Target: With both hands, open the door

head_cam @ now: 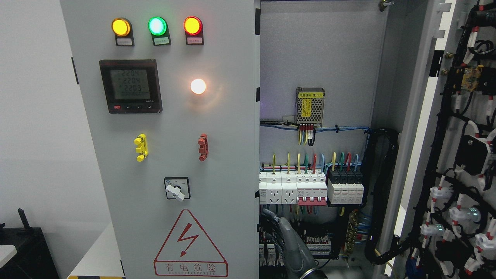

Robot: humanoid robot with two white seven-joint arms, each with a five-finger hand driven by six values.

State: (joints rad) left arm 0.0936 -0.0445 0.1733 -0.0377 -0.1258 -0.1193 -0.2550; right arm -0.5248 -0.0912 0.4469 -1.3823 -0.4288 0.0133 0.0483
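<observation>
Along the right side of the grey cabinet, the right door (457, 155) stands swung wide open, its inner face with black cable bundles and white connectors turned toward the camera. Beside it, the left door (166, 135) is closed and carries four lit lamps (156, 26), a digital meter (130, 86), a rotary switch (176, 188) and a red warning triangle (190, 244). One dark grey hand (288, 242) rises from the bottom edge just right of that closed door's edge, in front of the breakers (310, 188). Whether its fingers grip anything cannot be told, nor which arm it belongs to.
</observation>
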